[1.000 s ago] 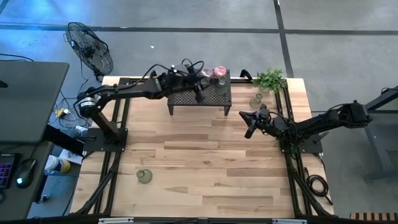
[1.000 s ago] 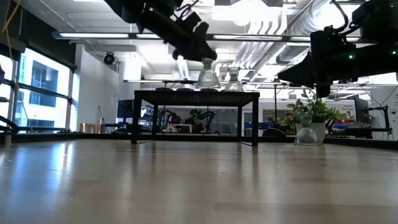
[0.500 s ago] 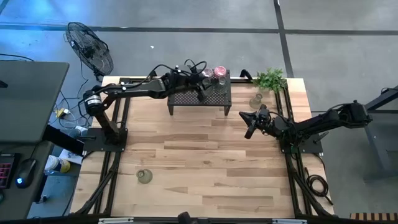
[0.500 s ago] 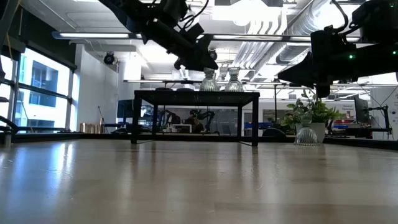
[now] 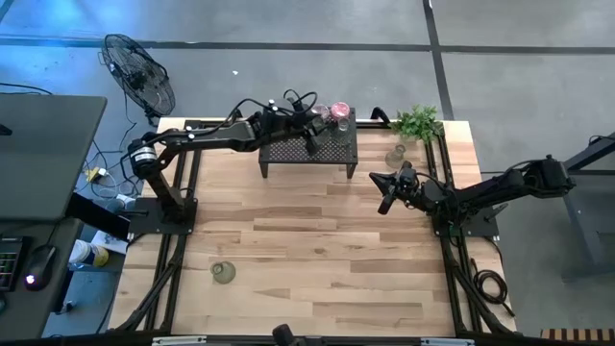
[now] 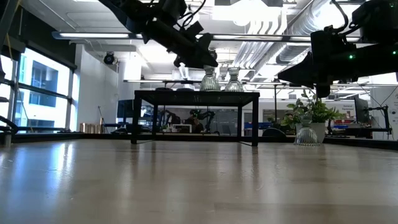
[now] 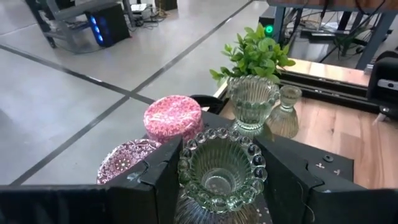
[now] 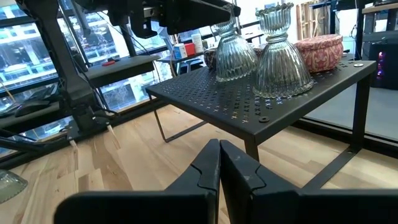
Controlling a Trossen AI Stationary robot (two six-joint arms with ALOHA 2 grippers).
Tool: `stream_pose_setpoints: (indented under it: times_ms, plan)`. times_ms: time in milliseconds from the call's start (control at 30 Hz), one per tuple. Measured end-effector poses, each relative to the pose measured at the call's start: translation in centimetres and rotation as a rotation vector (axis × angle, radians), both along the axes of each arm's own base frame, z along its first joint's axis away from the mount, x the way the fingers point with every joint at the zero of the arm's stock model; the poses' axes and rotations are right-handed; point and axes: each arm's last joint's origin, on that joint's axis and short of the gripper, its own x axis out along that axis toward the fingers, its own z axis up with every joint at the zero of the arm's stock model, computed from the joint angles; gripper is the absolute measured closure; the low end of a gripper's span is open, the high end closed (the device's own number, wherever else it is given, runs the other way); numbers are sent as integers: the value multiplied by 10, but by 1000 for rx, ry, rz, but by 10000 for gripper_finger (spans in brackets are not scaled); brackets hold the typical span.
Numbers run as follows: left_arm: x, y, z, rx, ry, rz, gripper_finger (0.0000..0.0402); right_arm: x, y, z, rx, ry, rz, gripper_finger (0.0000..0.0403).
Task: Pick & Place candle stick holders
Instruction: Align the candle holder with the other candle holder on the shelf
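Currently my left gripper (image 7: pixel 219 186) is clamped on a clear glass candle stick holder (image 7: pixel 221 167), on the black mesh rack (image 5: pixel 309 149) beside the pink holder (image 7: pixel 173 117). Judgement: its base sits flat on the mesh, so open now, and lift clear without nudging its neighbours. My right gripper (image 5: pixel 385 200) waits above the table (image 5: pixel 317 250), fingers together.

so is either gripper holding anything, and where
The left gripper holds a clear glass holder by its beaded rim on the rack; the right gripper holds nothing.
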Motion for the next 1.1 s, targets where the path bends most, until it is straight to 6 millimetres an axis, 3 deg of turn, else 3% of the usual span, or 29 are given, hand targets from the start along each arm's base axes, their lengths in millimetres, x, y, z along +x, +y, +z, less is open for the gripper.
stream_pose_setpoints:
  times_ms: [1100]
  plan:
    - [1,5,-7,-28,13,6,227,0,0,0,0,-1,4,401]
